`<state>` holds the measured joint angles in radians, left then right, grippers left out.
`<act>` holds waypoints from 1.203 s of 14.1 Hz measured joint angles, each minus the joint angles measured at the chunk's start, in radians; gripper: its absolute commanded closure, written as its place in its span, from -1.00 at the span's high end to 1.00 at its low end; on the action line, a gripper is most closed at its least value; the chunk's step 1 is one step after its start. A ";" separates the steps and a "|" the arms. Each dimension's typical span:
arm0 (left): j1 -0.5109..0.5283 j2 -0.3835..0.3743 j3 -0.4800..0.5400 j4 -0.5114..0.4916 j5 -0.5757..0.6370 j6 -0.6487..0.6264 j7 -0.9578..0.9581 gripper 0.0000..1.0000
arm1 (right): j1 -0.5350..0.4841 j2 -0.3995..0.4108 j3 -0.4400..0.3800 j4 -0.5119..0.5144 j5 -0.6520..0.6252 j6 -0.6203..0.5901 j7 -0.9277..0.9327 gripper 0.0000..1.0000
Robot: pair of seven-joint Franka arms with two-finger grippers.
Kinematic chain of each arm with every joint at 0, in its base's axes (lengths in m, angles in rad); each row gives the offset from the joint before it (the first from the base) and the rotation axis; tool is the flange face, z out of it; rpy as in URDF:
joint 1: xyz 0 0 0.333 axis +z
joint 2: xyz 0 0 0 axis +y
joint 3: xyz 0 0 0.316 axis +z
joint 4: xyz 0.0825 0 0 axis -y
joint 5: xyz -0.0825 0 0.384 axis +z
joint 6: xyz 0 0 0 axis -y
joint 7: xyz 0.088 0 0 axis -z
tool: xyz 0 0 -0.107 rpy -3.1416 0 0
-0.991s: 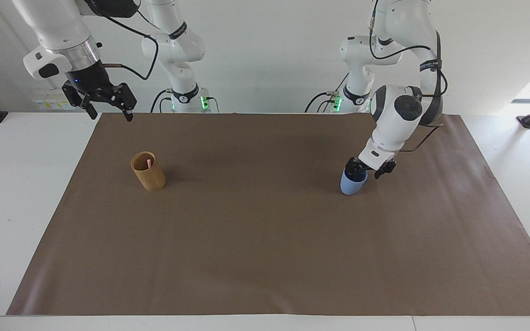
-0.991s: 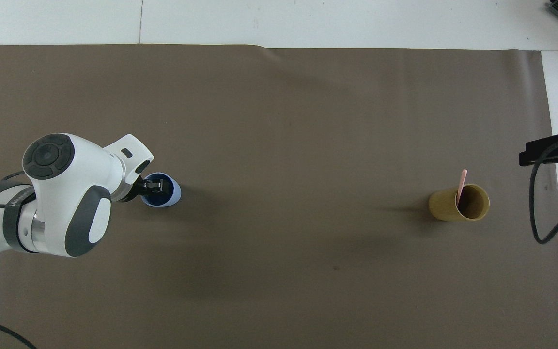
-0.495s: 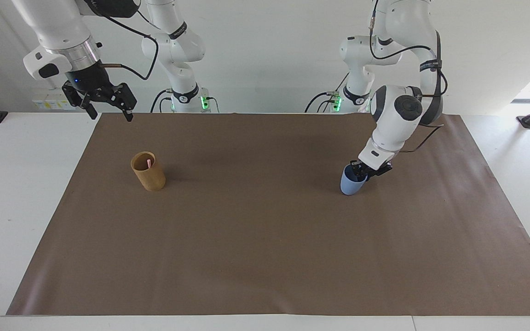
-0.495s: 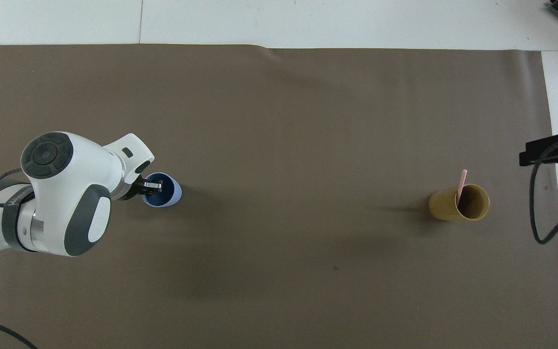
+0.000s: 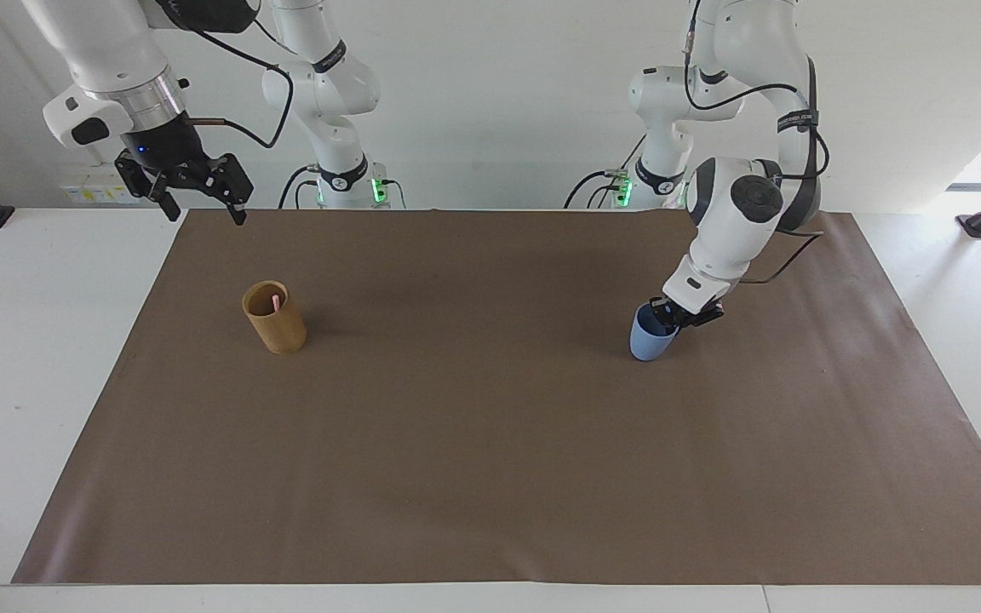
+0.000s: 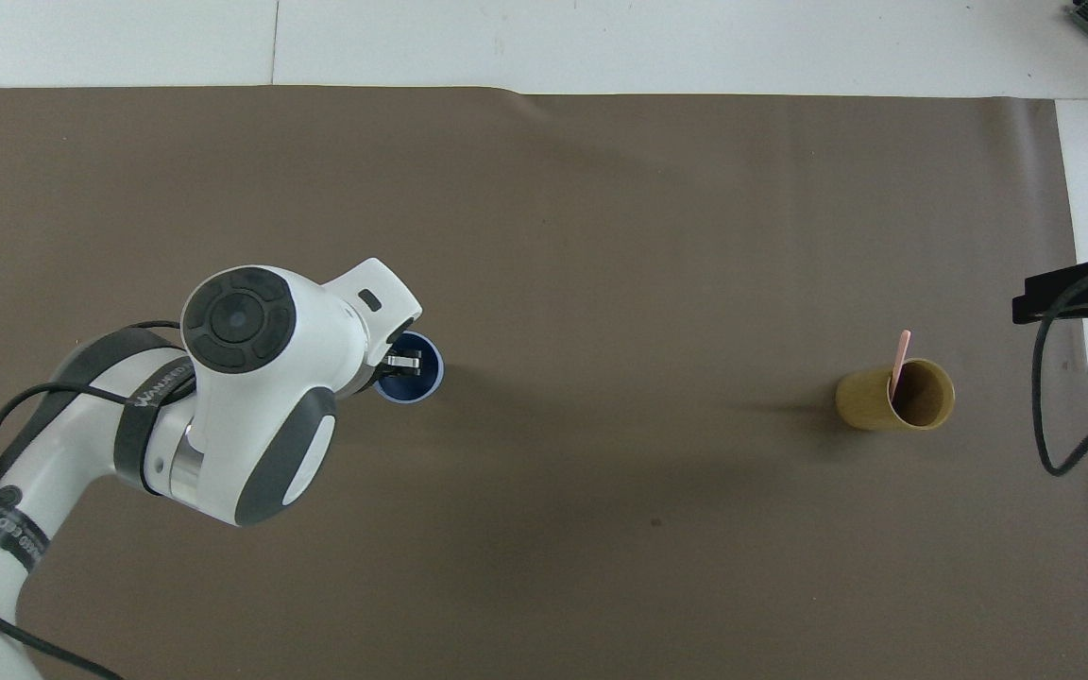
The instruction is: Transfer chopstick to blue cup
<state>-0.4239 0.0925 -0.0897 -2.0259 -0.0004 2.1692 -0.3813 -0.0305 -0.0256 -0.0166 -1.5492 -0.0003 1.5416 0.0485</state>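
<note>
- The left end effector had gone from spread open a second earlier to clamped on the wall of the blue cup, at the rim, with one finger inside.
- In the overhead view, the blue cup and the left end effector had moved toward frame centre from their position half a second before. The facing view showed almost no shift.
- The right end effector remained wide open and empty. It waited over the edge of the brown mat on the worktop, in the upper part of the facing view.
- The chopstick was unmoved. It stood in the bamboo holder at mid-height of the frame, toward the right arm's end.
- Its long axis was close to upright and leaned on the holder wall. Its free end projected above the rim, pointing up-frame in the overhead view.
</note>
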 measured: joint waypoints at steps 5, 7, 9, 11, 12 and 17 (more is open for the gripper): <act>-0.160 0.109 -0.002 0.104 0.000 0.000 -0.172 -1.00 | 0.000 0.000 0.000 0.000 0.000 0.000 0.000 1.00; -0.177 0.147 -0.002 0.128 0.000 0.001 -0.186 -1.00 | 0.000 0.000 0.000 0.000 0.000 0.000 0.000 1.00; -0.193 0.179 0.000 0.134 0.005 0.015 -0.214 -1.00 | 0.000 0.000 0.000 0.000 0.000 0.000 0.000 1.00; -0.201 0.191 0.000 0.142 0.014 0.021 -0.232 -1.00 | 0.000 0.000 0.000 0.000 0.000 0.000 0.000 1.00; -0.202 0.193 0.000 0.143 0.015 0.022 -0.234 -0.86 | 0.000 0.000 0.000 0.000 0.000 0.000 0.000 1.00; -0.201 0.194 0.010 0.149 0.026 0.023 -0.237 1.00 | 0.000 0.000 0.000 0.000 0.000 0.000 0.000 1.00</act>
<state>-0.6251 0.2867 -0.0794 -1.8766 0.0259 2.1926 -0.6184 -0.0305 -0.0256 -0.0166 -1.5492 -0.0003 1.5415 0.0486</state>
